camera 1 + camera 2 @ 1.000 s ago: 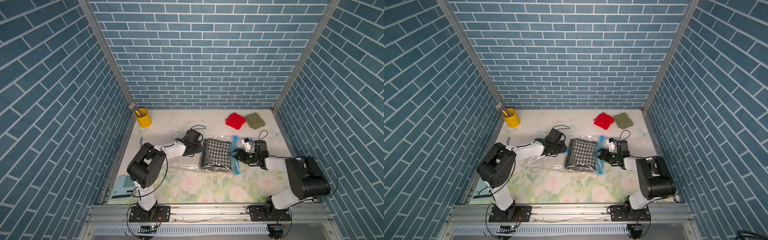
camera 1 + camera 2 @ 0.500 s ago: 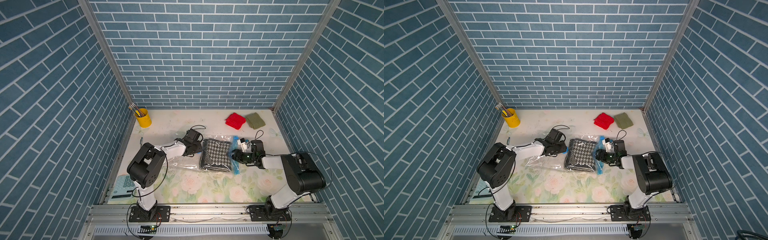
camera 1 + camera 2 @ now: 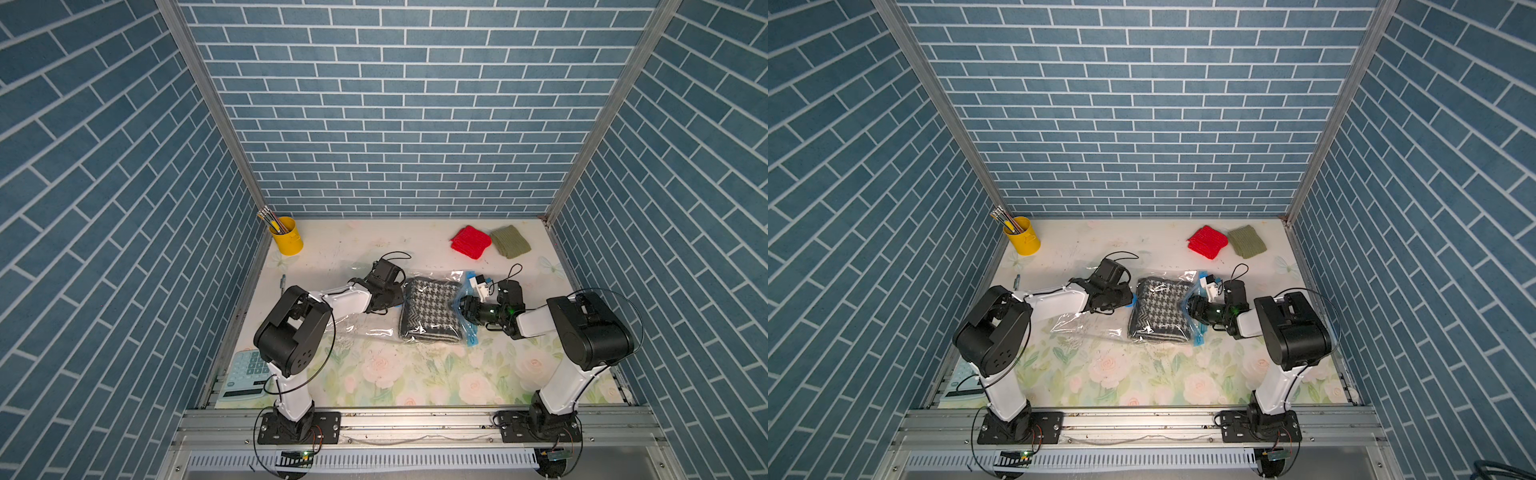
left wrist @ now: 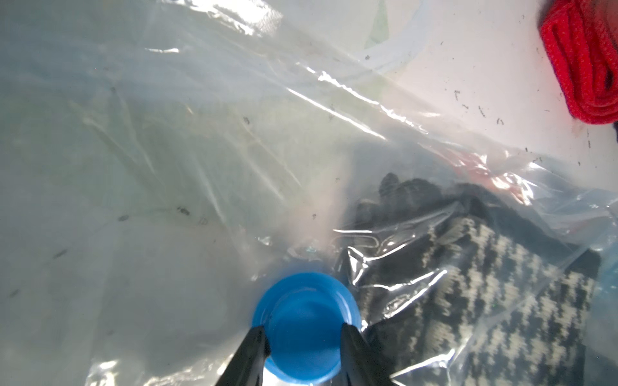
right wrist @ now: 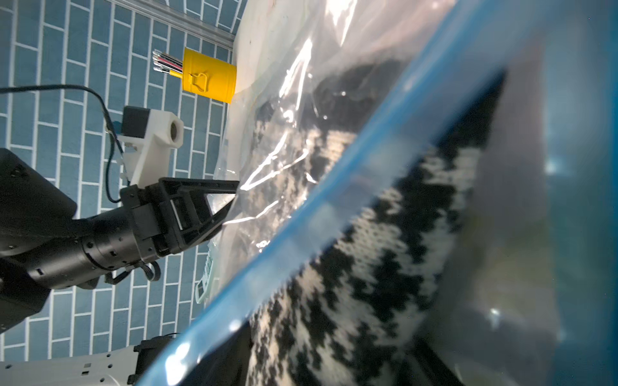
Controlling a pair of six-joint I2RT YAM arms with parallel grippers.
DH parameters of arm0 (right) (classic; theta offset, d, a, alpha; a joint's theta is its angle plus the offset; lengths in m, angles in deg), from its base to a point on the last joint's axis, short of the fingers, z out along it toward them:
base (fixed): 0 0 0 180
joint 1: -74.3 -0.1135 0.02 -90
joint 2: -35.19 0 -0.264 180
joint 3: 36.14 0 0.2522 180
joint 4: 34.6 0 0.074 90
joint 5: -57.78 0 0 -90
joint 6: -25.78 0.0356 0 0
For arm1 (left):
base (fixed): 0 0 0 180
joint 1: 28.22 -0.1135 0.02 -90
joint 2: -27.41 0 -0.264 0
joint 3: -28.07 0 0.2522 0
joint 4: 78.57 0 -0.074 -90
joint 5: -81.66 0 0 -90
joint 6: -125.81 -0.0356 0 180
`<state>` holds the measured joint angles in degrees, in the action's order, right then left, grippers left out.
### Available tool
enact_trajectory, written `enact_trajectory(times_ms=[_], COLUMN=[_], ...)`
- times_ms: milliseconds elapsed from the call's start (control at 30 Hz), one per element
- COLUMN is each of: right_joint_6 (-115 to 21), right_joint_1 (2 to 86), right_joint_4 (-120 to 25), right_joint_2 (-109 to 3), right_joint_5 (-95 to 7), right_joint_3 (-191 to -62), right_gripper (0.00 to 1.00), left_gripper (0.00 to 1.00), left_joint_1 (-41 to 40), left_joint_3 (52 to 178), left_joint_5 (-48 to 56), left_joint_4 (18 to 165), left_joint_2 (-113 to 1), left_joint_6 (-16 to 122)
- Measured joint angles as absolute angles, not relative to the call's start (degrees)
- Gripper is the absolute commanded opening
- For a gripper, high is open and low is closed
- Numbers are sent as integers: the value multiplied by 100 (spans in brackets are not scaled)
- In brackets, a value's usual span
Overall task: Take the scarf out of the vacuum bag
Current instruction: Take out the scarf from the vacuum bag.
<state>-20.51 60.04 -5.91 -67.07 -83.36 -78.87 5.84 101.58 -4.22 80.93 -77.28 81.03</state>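
Floral table [image 3: 415, 374], both top views: scarf [image 3: 430, 309] inside the bag [image 3: 365, 328], toward its 3 o'clock end; our left gripper [image 3: 395, 298] at the scarf's 9 o'clock, right gripper [image 3: 466, 309] at 3, by the zip [image 3: 472, 337]. Left wrist: fingers [image 4: 249, 354] clamp the cap [image 4: 306, 327], likely anchoring the bag. Right wrist: zip and scarf close up; its opening we cannot tell.

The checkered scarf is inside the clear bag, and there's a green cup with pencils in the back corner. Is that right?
Almost. The cup is yellow, not green, as both top views show. The rest holds: the checkered scarf is inside the clear bag, and the cup stands in the back corner.
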Motion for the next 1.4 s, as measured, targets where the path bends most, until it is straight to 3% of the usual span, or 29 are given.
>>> enact_trajectory(times_ms=[500, 700, 900, 1400], right_joint_6=[-1035, -956, -758, -229], right_joint_1=[5752, 5691, 5591, 5110], right_joint_4=[797, 893, 1197, 1999], right_joint_2=[-7223, -7291, -7437, -8008], right_joint_5=[-8382, -8345, -8340, -8240], right_joint_3=[-7806, -7808, -7808, -8173], right_gripper=[59, 49, 59, 59], left_gripper=[41, 41, 41, 41], left_joint_1=[578, 571, 571, 541], left_joint_3=[10105, 10103, 10096, 10040], left_joint_5=[-446, -459, -468, -580], left_joint_4=[8126, 8130, 8139, 8176], left_joint_2=[-7726, -7726, -7726, -7695], left_joint_6=[8105, 8103, 8105, 8103])
